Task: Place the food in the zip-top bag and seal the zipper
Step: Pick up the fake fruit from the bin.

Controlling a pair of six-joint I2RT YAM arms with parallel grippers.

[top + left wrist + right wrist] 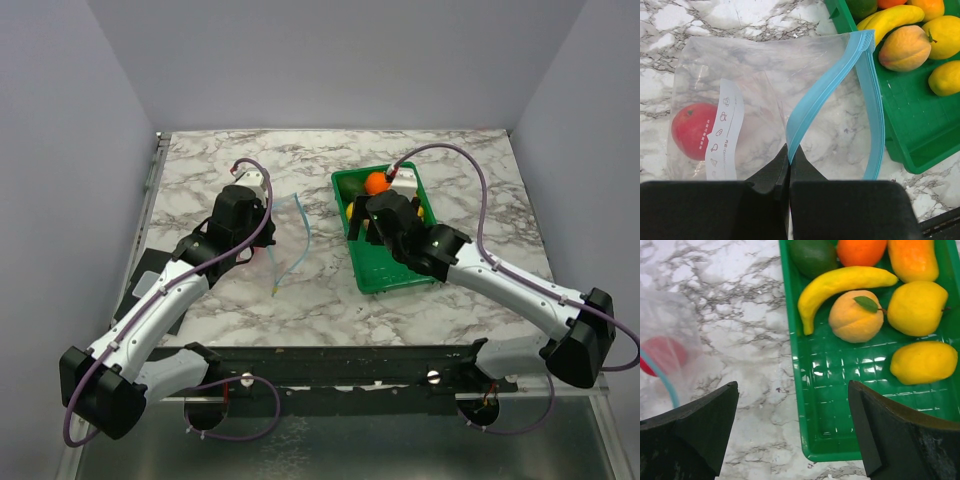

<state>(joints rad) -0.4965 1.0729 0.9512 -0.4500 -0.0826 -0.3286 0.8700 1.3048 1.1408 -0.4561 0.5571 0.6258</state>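
One red plastic fruit (690,131) inside clear crinkly bag (765,75) | left tool (789,150) clamped on light blue zipper strip (810,107), holding mouth open | right tool (792,415) spread apart above green plastic tray (825,435), apparently poised to pick

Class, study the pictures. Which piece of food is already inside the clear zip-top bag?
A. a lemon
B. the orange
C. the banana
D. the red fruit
D: the red fruit lies inside the zip-top bag, while the banana, lemons and orange are all in the green tray.
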